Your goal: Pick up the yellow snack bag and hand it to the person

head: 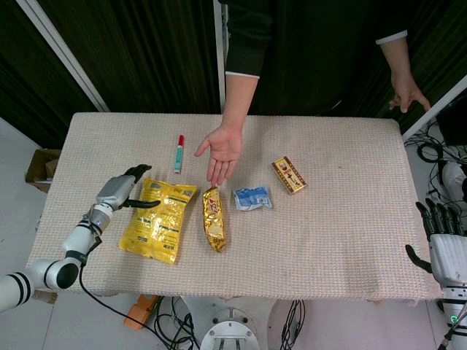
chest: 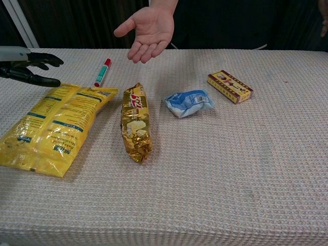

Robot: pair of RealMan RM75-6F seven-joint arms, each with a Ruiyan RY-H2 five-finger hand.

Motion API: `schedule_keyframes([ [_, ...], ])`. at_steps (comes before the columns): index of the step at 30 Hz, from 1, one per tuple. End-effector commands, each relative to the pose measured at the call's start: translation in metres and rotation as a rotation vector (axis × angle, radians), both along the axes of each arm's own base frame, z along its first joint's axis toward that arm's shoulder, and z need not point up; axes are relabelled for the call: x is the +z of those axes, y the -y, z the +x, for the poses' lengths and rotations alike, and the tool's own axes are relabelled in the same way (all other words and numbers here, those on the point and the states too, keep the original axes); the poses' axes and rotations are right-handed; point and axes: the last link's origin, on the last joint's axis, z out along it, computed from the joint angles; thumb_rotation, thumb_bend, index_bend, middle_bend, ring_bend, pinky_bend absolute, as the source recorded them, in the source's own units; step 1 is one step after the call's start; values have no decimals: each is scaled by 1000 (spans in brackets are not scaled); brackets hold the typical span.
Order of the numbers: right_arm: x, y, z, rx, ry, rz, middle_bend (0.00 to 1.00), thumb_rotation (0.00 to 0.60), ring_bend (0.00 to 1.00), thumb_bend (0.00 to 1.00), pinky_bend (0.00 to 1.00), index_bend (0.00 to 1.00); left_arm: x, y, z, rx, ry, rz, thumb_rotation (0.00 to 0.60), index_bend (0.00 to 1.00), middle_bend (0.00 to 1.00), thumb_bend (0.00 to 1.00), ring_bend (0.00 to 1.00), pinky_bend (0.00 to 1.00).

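Note:
The yellow snack bag [head: 157, 220] [chest: 54, 124] lies flat on the table at the left. My left hand [head: 130, 187] [chest: 28, 66] hovers at the bag's upper left corner, fingers spread and holding nothing. The person's open palm [head: 222, 149] [chest: 147, 29] reaches out over the table's far middle. Off the table's right edge, my right hand [head: 440, 237] stays open with fingers up; the chest view does not show it.
A gold foil snack pack [head: 213, 218] [chest: 136, 122] lies beside the bag. A blue-white packet [head: 252, 197] [chest: 189, 102], a small maroon-gold box [head: 289, 175] [chest: 229, 86] and a red-capped marker [head: 179, 153] [chest: 102, 72] lie further off on the cloth-covered table [head: 336, 233].

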Motion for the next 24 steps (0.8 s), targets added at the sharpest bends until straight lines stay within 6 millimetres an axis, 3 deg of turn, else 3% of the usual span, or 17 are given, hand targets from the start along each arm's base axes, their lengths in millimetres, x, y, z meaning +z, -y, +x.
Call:
schedule_keyframes([
  [1, -1, 1, 0, 0, -1, 4, 0, 600, 0, 176, 0, 0, 0, 0, 0, 0, 0, 1, 243, 8, 34, 0, 33, 222],
  [15, 1, -3, -4, 1, 3, -4, 0, 600, 0, 176, 0, 0, -10, 20, 20, -83, -19, -29, 209, 8, 34, 0, 33, 222],
  [24, 4, -9, -11, -17, 0, -6, 0, 600, 0, 179, 0, 0, -32, 37, 12, -71, -148, -2, 185, 5, 0, 0, 0, 151],
])
